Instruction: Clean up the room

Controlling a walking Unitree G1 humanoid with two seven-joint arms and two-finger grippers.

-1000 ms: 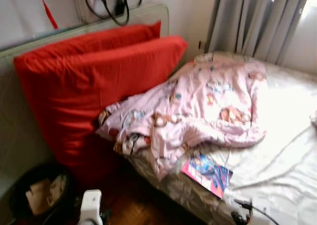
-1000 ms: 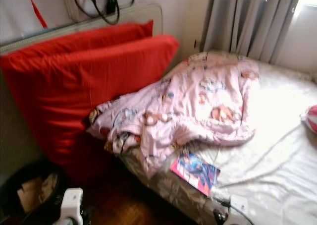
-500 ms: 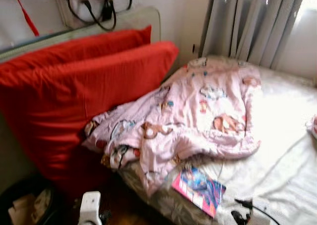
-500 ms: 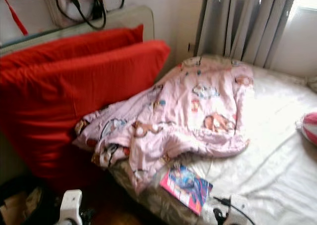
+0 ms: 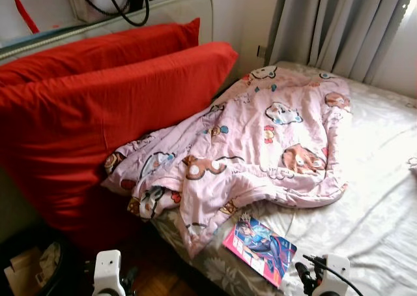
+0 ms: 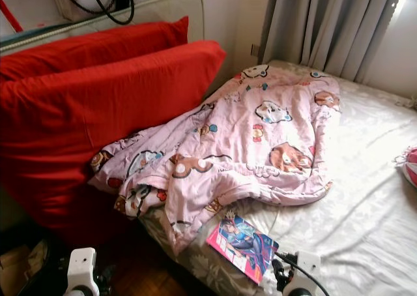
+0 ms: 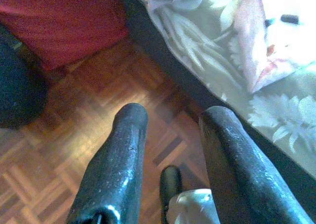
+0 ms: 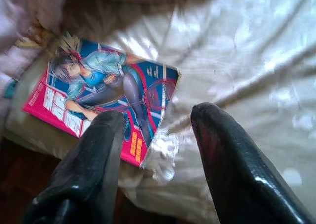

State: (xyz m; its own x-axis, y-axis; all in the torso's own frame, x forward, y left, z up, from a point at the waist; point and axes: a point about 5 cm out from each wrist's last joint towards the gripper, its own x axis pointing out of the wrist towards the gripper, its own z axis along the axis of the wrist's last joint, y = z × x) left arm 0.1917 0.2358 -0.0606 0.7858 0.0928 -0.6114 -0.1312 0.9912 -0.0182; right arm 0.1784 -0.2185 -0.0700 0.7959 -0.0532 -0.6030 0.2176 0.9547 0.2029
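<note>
A pink cartoon-print blanket (image 5: pixel 260 146) lies crumpled across the bed's near corner, against two red pillows (image 5: pixel 98 107). A colourful magazine (image 5: pixel 259 241) lies flat on the white sheet near the bed's edge, just below the blanket. My right gripper (image 8: pixel 158 120) hovers open just to the right of the magazine (image 8: pixel 106 93), at the bed's edge, with nothing between its fingers. My left gripper (image 7: pixel 173 115) is open and held low over the wooden floor (image 7: pixel 74 135) beside the bed.
The bed (image 5: pixel 378 198) with a white sheet takes up the right side. Grey curtains (image 5: pixel 339 22) hang behind it. A dark bin (image 5: pixel 29 260) with cardboard stands on the floor at the lower left. A pink striped object (image 6: pixel 410 165) lies at the bed's right edge.
The camera has moved closer to the bed and turned slightly, so the pillows and blanket sit larger and lower-left. The blanket and magazine lie as before.
</note>
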